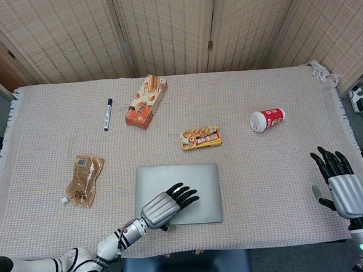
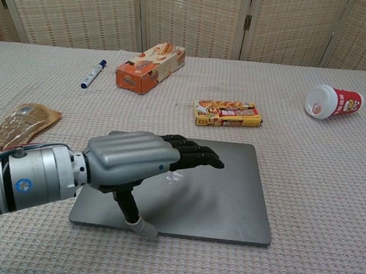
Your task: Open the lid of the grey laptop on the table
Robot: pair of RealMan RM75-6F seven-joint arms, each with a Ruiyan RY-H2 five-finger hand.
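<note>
Laptop (image 2: 229,192): shut, flat by the worktop's near edge.
Left hand (image 2: 143,161): over the lid, fingers spread, thumb down at front edge, ready to lift.
Right hand (image 1: 340,185): open, holding nothing.

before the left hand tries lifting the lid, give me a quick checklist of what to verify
1. Grey laptop lid shut and flat on the table: ok.
2. Nothing lying on the lid apart from the left hand above it: ok.
3. Thumb at the near front edge, where the lid would lift: ok; whether it has caught under the lid: cannot tell.
4. Fingers stretched out over the lid, holding nothing: ok.
5. Snack pack behind the laptop, apart from it, leaving swing room: ok.
6. Right hand off to the side, away from the laptop: ok.
</note>
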